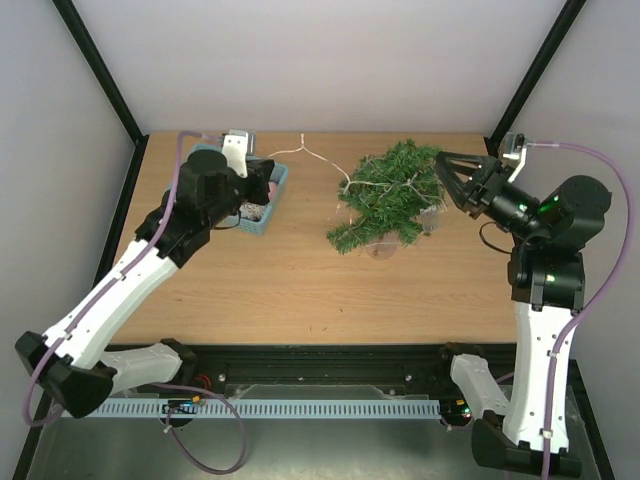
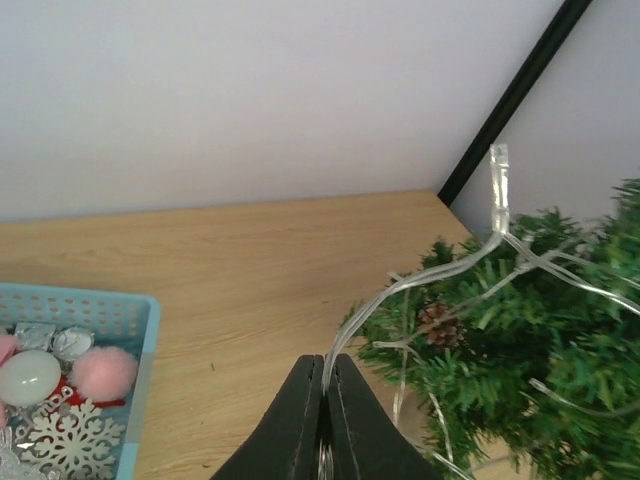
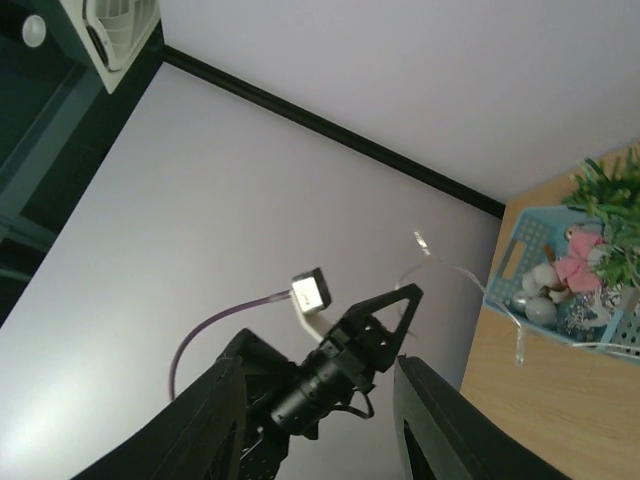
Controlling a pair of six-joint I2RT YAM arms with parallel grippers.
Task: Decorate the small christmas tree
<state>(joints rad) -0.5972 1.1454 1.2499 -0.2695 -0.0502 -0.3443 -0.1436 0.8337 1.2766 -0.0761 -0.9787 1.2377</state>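
Left claw (image 2: 323, 372) clenched on light string (image 2: 420, 285), over basket (image 2: 140, 320). String runs across to tree (image 2: 520, 350), draped over branches. Right claw (image 1: 450, 180) released, empty, just right of tree. Tree mid-tabletop (image 1: 300, 280).

small christmas tree (image 1: 390, 195): bushy green, light string (image 2: 430, 278) draped over branches
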